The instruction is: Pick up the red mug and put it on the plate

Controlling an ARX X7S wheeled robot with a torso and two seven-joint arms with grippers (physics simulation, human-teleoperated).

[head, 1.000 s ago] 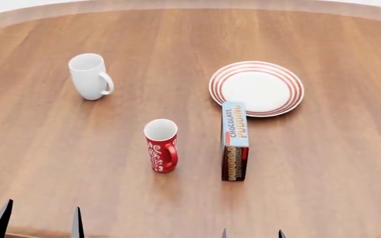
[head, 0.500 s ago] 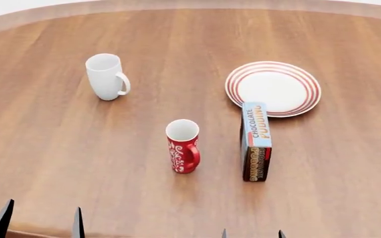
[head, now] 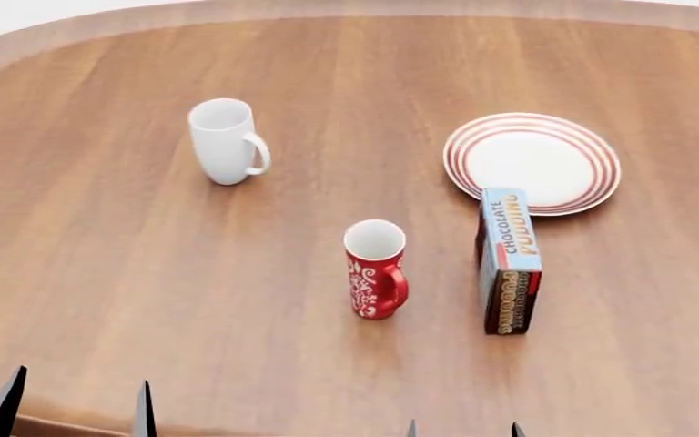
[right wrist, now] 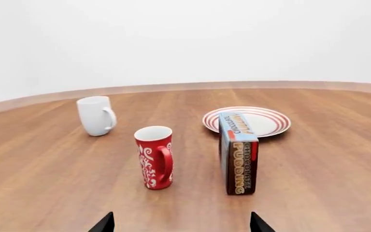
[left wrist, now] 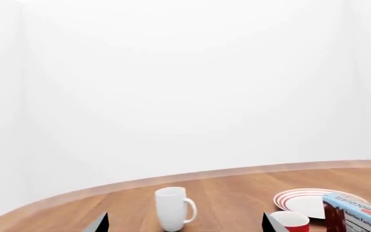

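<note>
On the left of the head view we see our left gripper [head: 76, 411] as two dark fingertips poking up at the near edge of the wooden table [head: 106, 273], set well apart with nothing between them, so it stands open. Farther back on that side stands the white mug [head: 228, 141], upright, its handle turned toward the right.

Near the middle stands the red mug [head: 375, 269], upright on the bare wood, white inside, with a white swirl pattern on its side and its handle facing us and slightly right. It is free of both grippers and well apart from the white mug. In the right wrist view the red mug [right wrist: 154, 157] sits ahead of that gripper's tips, with the white mug [right wrist: 96, 115] behind it.

Just right of the red mug stands the pudding box [head: 509, 260], on its narrow side, not touching the mug. Its far end reaches the near rim of the plate [head: 531, 162]; we cannot tell whether the two touch or the box merely overlaps the rim in view. The plate lies flat with nothing on it.

At the lower right, our right gripper [head: 461, 429] shows only as two small tips with a gap between them, and the right wrist view shows the same wide gap [right wrist: 181, 223], so it looks open too.
</note>
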